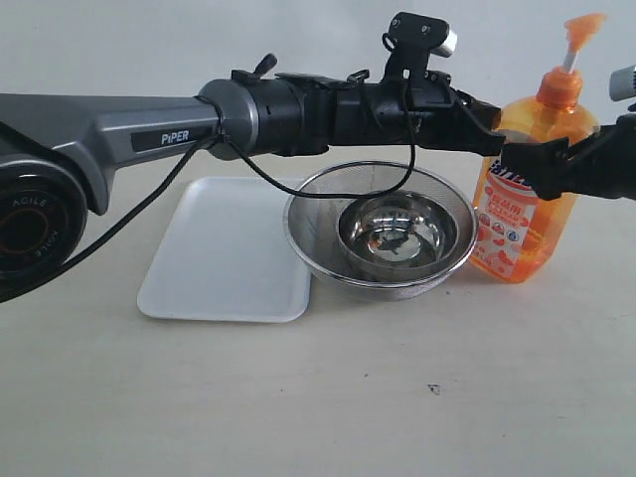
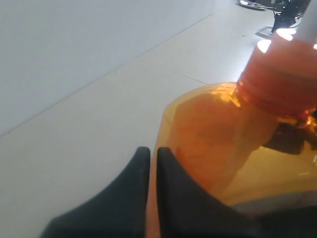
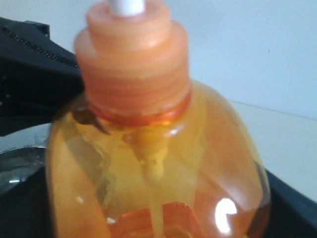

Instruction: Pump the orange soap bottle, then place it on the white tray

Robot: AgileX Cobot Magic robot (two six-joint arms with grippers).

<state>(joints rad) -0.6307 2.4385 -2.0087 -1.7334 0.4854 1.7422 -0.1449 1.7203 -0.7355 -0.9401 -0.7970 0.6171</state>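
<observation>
A round steel mesh strainer point(image 1: 316, 253) sits on the pale table point(image 1: 318, 397), just at 3 o'clock of the exterior view's middle. Inside it rests a small shiny steel bowl point(image 1: 397, 238), upright, nudged slightly toward the strainer's 3 o'clock side, with dark and orange reflections in its bottom. A tiny dark speck point(image 1: 432, 389) lies on the tabletop at 5 o'clock from the strainer, well apart from it. A plain light wall point(image 1: 149, 40) fills the 12 o'clock side.
</observation>
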